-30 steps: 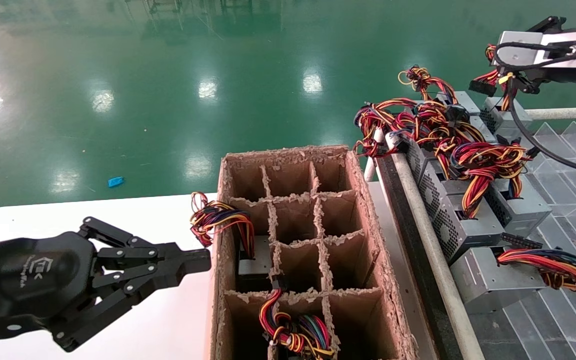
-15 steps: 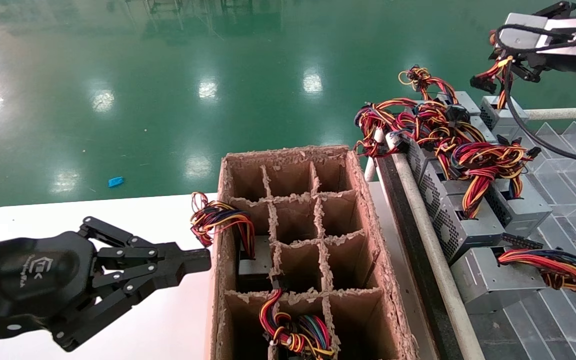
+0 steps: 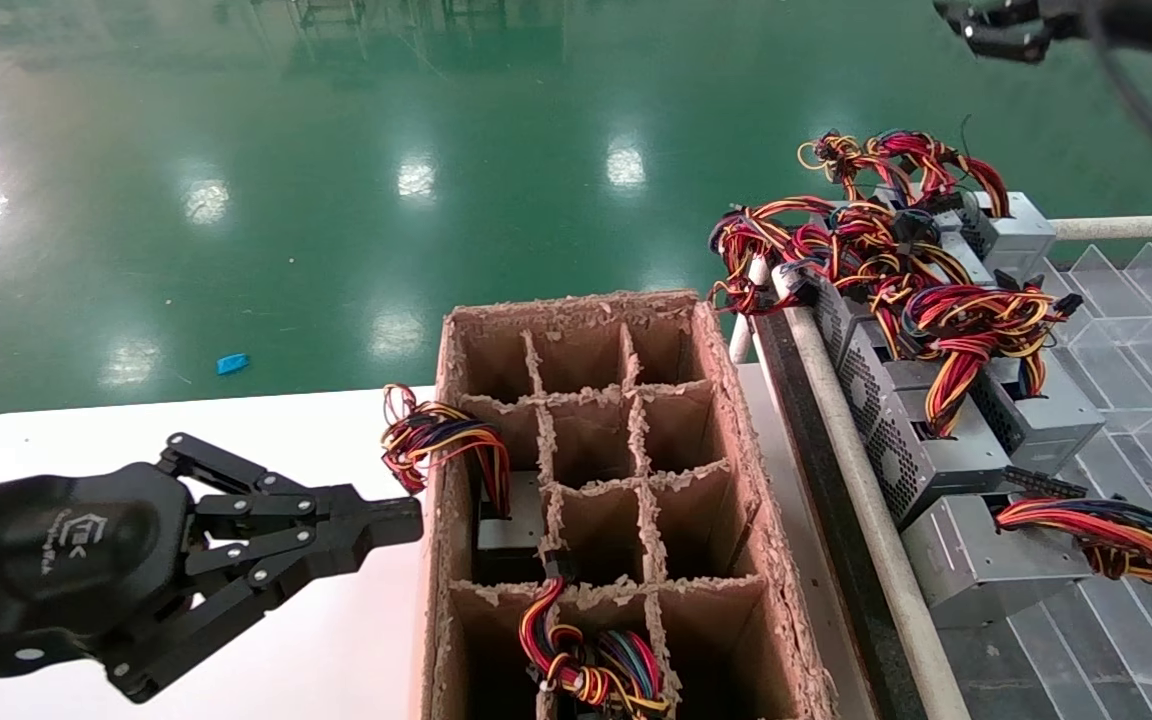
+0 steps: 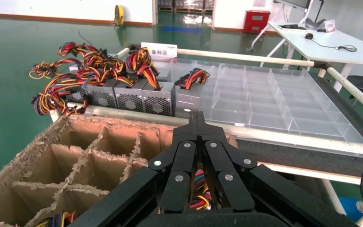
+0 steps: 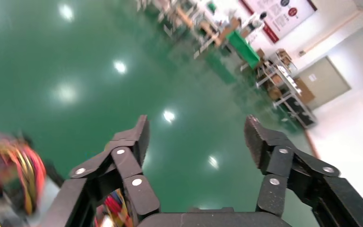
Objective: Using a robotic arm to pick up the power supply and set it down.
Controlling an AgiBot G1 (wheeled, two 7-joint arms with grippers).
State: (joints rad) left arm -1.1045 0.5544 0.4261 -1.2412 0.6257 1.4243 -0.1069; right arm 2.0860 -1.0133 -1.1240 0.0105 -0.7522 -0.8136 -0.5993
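your right gripper [image 5: 196,142] hangs high with jaws apart and empty, the power supply [image 3: 1014,232] sits on the far rack, so its loose wires [image 3: 926,160] could snag neighbours

my left pincer [image 4: 198,118] sits with its fingers pressed together, tips by the near edge of the cardboard divider box [image 4: 75,156]. past the box i see a row of grey power supplies [image 4: 132,97] under tangled wires [image 4: 85,71], beside clear plastic trays [image 4: 264,101].
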